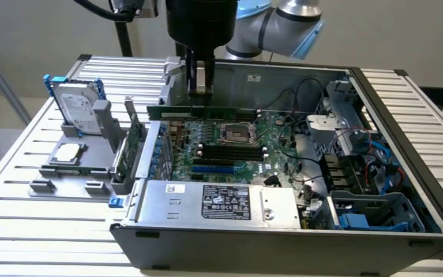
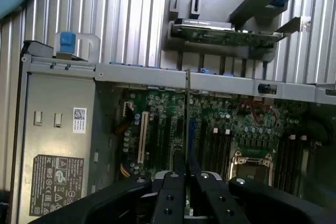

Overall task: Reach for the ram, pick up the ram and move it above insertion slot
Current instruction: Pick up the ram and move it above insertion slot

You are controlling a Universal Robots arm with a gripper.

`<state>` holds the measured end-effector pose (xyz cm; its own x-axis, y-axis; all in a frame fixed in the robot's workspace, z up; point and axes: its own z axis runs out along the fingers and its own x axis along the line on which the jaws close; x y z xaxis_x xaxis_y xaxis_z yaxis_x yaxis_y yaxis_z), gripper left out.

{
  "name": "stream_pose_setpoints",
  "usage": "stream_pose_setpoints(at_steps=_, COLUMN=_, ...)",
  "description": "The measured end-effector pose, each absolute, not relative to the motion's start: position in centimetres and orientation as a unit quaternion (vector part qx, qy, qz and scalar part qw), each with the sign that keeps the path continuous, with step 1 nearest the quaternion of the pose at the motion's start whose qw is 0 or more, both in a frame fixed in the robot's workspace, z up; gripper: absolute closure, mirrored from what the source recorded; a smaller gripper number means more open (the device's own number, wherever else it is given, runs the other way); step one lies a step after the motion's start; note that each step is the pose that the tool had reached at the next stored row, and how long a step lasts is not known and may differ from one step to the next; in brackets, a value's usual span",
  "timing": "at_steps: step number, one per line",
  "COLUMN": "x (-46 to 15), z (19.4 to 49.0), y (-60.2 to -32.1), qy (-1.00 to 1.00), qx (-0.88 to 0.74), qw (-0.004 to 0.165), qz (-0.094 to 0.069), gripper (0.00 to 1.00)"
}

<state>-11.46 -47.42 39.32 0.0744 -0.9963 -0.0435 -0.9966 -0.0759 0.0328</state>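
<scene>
One open computer case sits on a slatted metal table, its green motherboard exposed from above. At the case's near edge in the exterior view lies a grey power supply with a dark label. On the exterior view's left, outside the case, a grey holder carries a silver hard drive with blue rails, standing on edge, and a tall green expansion card. The black arm descends from above, over the far side of the case. Its gripper is pinching the ram, a long, thin green stick held level and edge-down above the motherboard, well clear of it. In the wrist view the gripper has its fingers pressed against the ram, seen edge-on as a narrow line. The insertion slot, one of several parallel black sockets, lies beside the square silver processor socket, nearer the power supply.
</scene>
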Motion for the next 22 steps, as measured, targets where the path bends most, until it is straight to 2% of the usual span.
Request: stream_pose_setpoints(at_steps=22, x=-6.0, z=38.9, y=-43.0, qy=0.686, qx=-0.728, qw=0.002, qz=0.026, gripper=0.86)
